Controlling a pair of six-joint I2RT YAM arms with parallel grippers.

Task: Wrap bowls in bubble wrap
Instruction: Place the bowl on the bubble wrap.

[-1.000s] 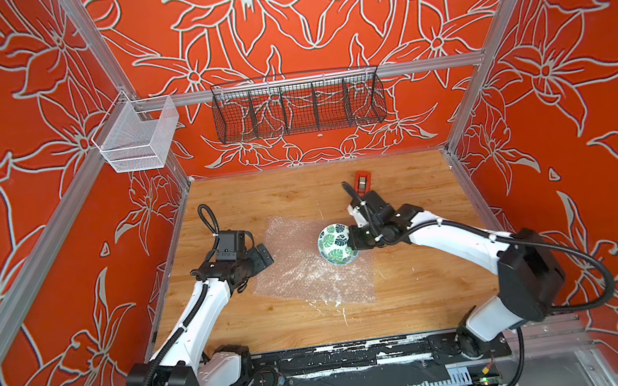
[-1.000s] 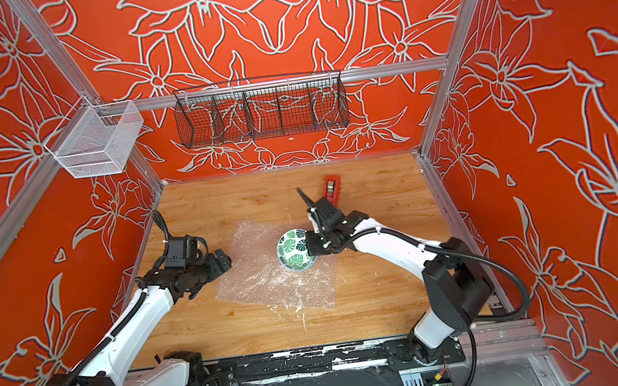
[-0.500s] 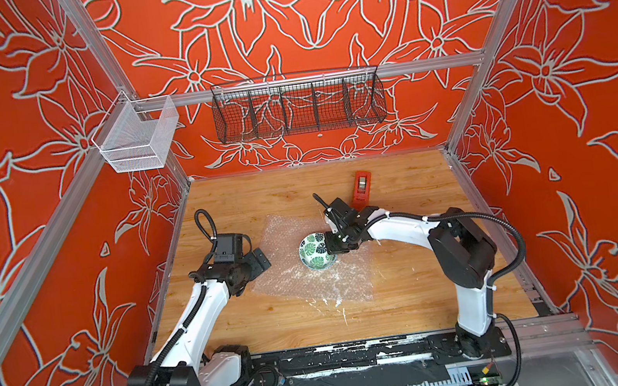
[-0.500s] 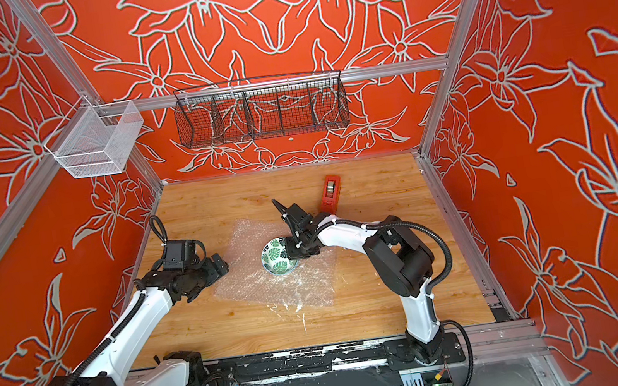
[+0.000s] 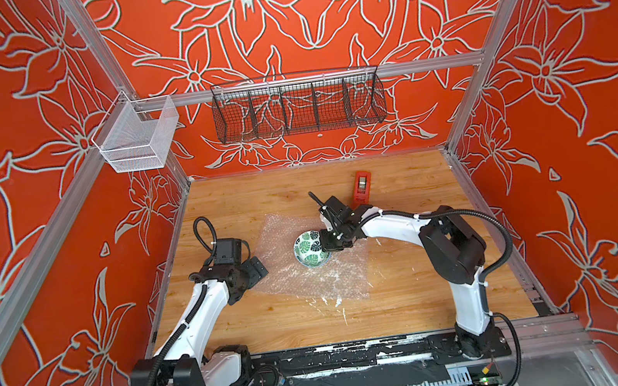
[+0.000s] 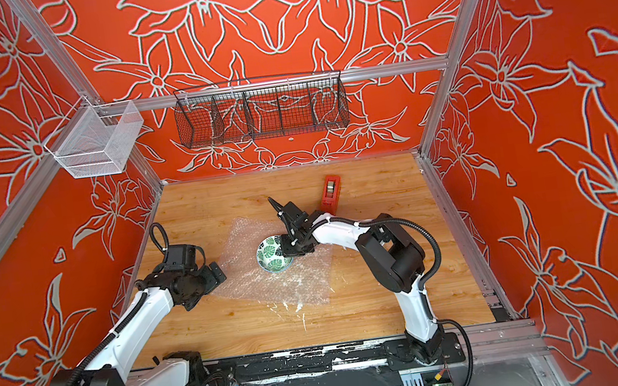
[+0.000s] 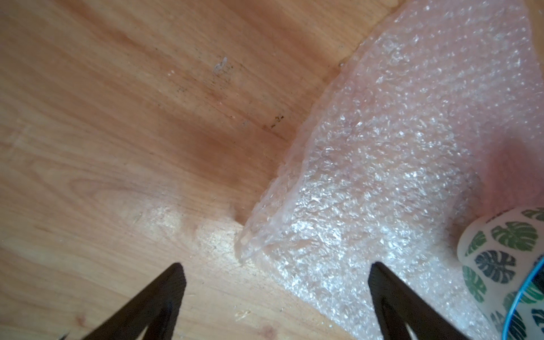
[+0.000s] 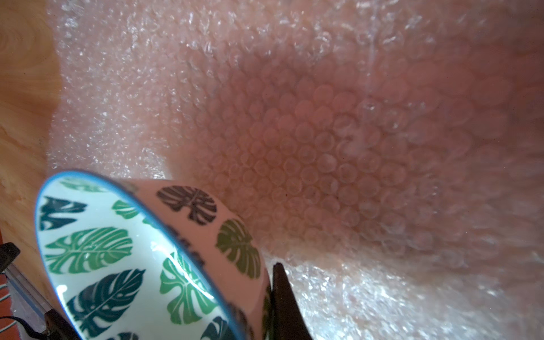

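Right gripper [image 5: 326, 241] pinches the rim of the bowl [image 5: 308, 249], white with green leaves, blue-edged, tilted over the bubble wrap [image 5: 311, 283]. Left gripper [image 7: 275, 269] gapes at the wrap's left corner.

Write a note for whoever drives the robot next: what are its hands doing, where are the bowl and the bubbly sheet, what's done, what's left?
The left end effector is open and empty, poised at the edge of the bubble wrap on its own side.
The right end effector is shut on the rim of the bowl.
The bowl is tilted over the middle of the sheet; whether it touches down cannot be told.
The bubble wrap lies spread on the table, unfolded.
Done: bowl is over the sheet.
Left: set it down, fold the wrap around it.
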